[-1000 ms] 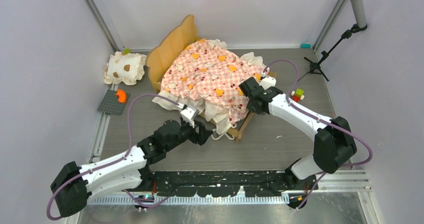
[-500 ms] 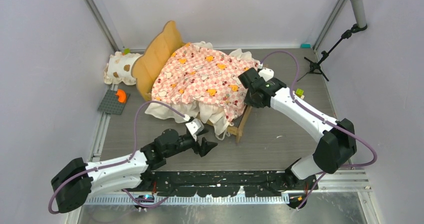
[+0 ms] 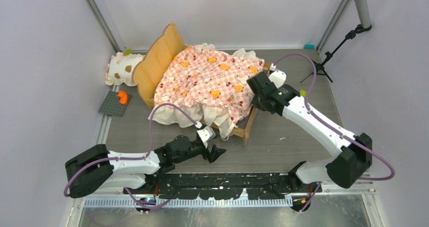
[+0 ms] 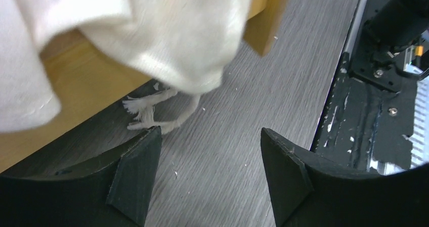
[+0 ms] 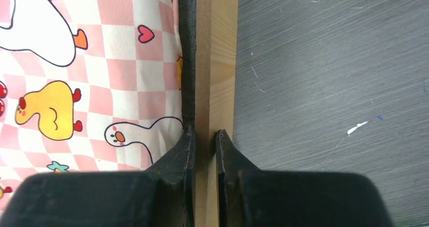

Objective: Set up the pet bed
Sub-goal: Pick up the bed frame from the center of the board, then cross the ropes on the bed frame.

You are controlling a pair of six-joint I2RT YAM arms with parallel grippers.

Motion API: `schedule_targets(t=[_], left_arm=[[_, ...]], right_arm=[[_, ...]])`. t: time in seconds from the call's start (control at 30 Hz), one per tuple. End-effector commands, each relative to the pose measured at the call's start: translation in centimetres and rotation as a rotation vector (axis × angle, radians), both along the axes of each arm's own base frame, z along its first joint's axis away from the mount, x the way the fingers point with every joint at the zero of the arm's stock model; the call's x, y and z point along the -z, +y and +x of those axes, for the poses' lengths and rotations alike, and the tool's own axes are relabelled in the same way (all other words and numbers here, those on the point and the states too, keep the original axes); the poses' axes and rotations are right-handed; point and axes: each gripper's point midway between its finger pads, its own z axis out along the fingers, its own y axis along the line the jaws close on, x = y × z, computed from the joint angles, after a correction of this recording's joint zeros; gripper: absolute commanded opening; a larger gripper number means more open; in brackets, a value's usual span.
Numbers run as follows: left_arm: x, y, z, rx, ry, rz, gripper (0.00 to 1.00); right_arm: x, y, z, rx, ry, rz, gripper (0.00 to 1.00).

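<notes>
From the overhead view I see the pet bed sitting in the back middle of the tabletop, turned at an angle. Its wavy headboard is at the left end and stands upright. The pink checkered mattress lies rumpled over the frame, and its cream ruffle spills over the near side down to the tabletop.

My right hand is on the right-hand end of the bed. On the right wrist camera its two fingers are closed on the light-wood side rail, one on the mattress side and one on the outer side, both touching the wood. The printed ducks and geese of the mattress lie just left of the rail, with bare grey tabletop to the right.

My left hand is low over the tabletop just in front of the bed's near corner. Its fingers are spread wide with only bare tabletop between them, so it grips nothing. On the left wrist camera the ruffle hangs just ahead of the fingers, the wooden frame shows beneath it, and a frayed cream tie lies on the tabletop by the left finger.

A small cream pillow with brown spots lies behind the headboard at the far left, apart from the mattress. A grey plate with an orange piece on it sits near it.
</notes>
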Motion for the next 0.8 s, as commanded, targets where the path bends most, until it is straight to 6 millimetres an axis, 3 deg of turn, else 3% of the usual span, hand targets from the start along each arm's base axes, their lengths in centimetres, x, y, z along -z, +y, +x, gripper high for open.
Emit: schedule_targets(t=[0.0,0.23,0.53,0.67,0.77], left_arm=[[-3.0,-1.3,1.1,-0.05,-0.094,-0.091,0.73],[-3.8,-1.9,2.2,-0.152,-0.112,-0.159,0.73],[-2.9,-6.8,0.2,-0.068,-0.128,-0.191,0.73],[-2.6,-8.0,-1.1,-0.032,-0.125,-0.221,0.74],[-2.0,-8.5,-1.0,-0.057,-0.123,-0.219,0.75]], right_arm=[[-9.1,-0.4,2.1,0.19,-0.347,0.29,0.0],[-10.2,-1.1,1.8,0.279,-0.412,0.408,0.01],[-9.3,-3.3,0.0,0.379,-0.455,0.478,0.01],[-9.5,-3.1,-0.1,0.36,-0.447,0.477,0.01],[-9.7,-2.8,-0.1,0.35,-0.444,0.488,0.01]])
